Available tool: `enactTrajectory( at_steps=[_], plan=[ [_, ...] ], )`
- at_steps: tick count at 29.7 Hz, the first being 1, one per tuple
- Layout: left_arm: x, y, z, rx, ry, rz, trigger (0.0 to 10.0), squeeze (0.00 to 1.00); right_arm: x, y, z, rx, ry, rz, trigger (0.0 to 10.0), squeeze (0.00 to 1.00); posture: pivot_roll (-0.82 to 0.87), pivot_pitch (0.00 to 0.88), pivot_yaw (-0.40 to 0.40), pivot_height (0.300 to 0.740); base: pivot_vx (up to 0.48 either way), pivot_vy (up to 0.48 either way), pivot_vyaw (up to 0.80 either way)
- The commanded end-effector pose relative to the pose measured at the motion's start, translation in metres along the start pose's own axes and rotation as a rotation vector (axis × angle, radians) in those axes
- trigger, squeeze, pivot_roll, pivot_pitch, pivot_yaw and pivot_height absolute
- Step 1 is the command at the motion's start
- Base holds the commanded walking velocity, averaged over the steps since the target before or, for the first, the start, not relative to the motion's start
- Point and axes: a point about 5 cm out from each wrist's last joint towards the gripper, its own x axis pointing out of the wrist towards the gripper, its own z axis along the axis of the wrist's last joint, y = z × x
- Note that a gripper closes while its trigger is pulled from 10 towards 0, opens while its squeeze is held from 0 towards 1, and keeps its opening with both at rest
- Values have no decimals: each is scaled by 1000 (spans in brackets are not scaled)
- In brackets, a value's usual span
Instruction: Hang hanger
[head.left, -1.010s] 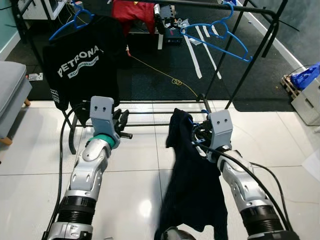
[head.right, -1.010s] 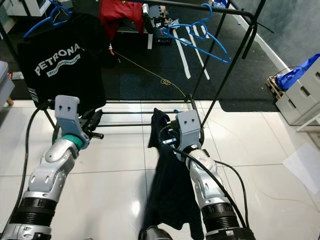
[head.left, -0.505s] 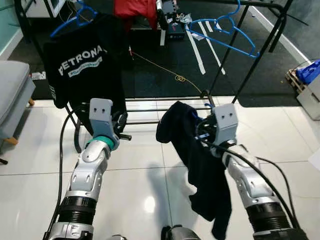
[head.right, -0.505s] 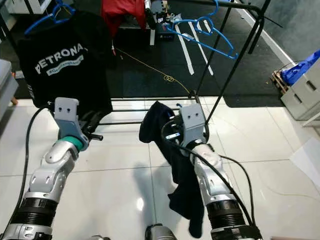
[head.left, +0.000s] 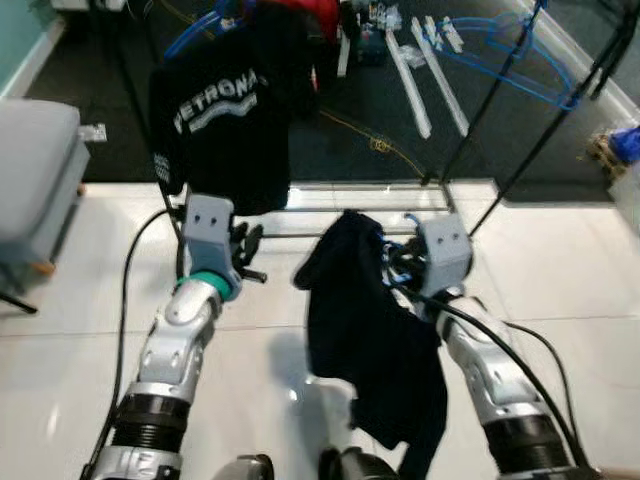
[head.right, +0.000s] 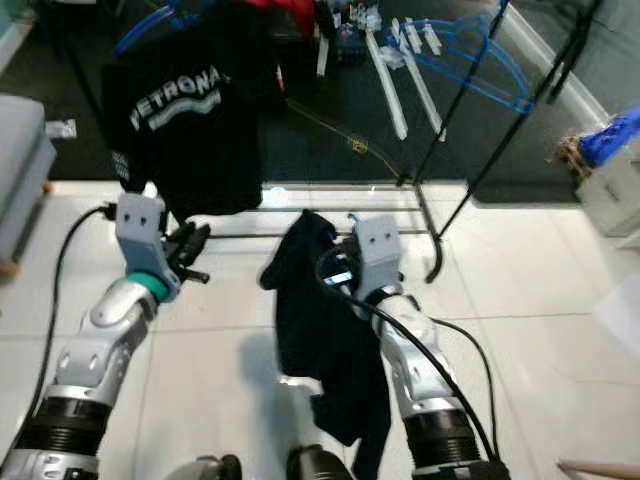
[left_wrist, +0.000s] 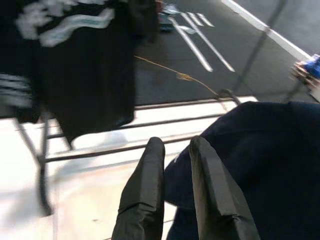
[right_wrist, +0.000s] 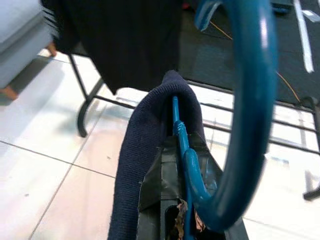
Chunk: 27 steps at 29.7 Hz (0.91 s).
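I've got the blue hanger (right_wrist: 250, 100) right up in my right wrist view: glossy blue plastic, its big round hook curving over the camera, the neck running down into the right pincer (right_wrist: 182, 200). That pincer is clamped on the hanger's neck, taped fingers pressed either side of it. A dark navy garment (head.left: 370, 330) is draped over the hanger, knit-looking, one shoulder humped over the hanger's arm, the rest hanging limp down past my right forearm toward the white tiled floor (head.left: 90, 330). The whole bundle sits low in front of me, just short of the black clothes rack (head.left: 480, 140) and well above its bottom rails.

My left pincer (left_wrist: 172, 150) is raised beside it, its two black fingers (left_wrist: 145, 185) nearly together with only a slim gap, gripping nothing; the navy cloth lies just beyond their tips.

Further out, a black T-shirt (head.left: 225, 125) with white lettering hangs from the rack on my left, on another blue hanger. An empty blue hanger (head.right: 480, 55) dangles on the right side. Grey seat (head.left: 35, 190) at far left.
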Motion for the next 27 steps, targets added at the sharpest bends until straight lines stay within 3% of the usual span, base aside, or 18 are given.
enactTrajectory(
  at_steps=[1,7,10,16,23,27],
  plan=[
    [-2,-2,-4,1,18,-3,10000,0,-3,-5,2,9,-14,-21,10000,0,-48,89,-6,740,0,-480,0],
    [-1,-3,-4,-4,15,-3,10000,0,-5,-6,1,12,-9,-26,10000,0,-49,90,-5,740,0,-480,0],
    [-1,-4,-5,-31,20,-4,10000,0,-5,-7,1,11,-9,-28,10000,0,-48,89,-4,740,0,0,0],
    [-1,-4,-6,17,40,-9,10000,0,-4,-11,3,9,-9,-37,10000,0,-45,86,-1,740,0,0,0],
    [0,-4,-6,14,39,-20,10000,0,-4,-11,4,6,-11,-40,10000,0,-50,79,6,740,0,0,0],
    [2,-5,-2,24,26,-43,10000,0,-3,-14,16,-24,-43,-3,10000,0,-59,72,8,740,0,0,0]
  ],
)
